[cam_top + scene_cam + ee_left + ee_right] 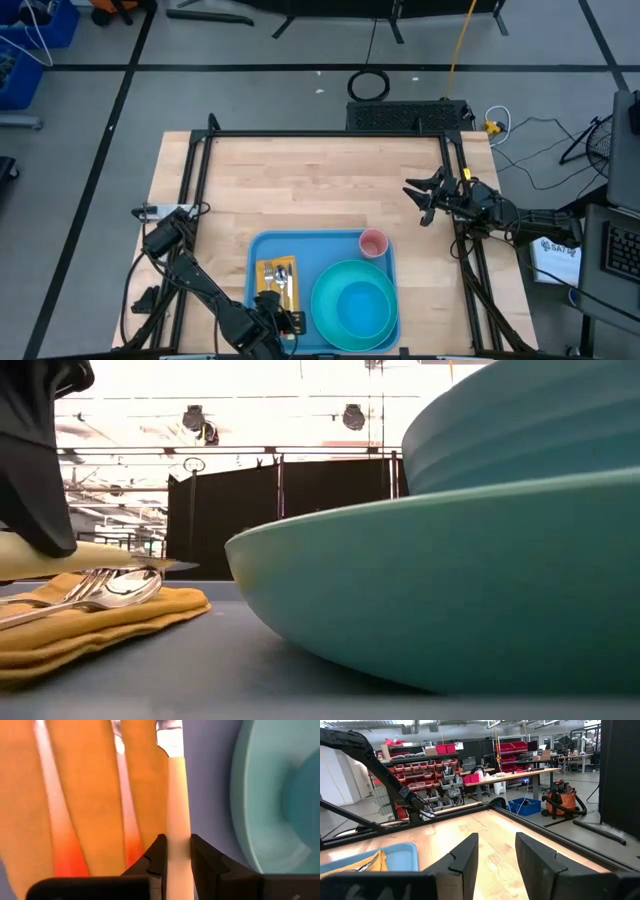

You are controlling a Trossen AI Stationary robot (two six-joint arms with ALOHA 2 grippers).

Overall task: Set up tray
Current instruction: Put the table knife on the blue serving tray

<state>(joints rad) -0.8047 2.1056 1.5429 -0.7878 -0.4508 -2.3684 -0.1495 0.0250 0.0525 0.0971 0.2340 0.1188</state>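
I see the tray [322,290] at the table's [300,180] near edge, about midway along it. On the tray's right half sits the teal plate [355,303] with a bowl [366,310] in it, and a pink cup [373,242] fills the tray's far right corner. The yellow-orange napkin [277,284] lies on its left half, bearing cutlery [85,592]. My left gripper [174,862] over the napkin pinches a cream knife handle [178,805]. My right gripper [428,198] waits unclenched, right of the tray.

tray [262,246] light blue | plate [352,308] teal | napkin [268,290] yellow-orange | cup [373,243] pink
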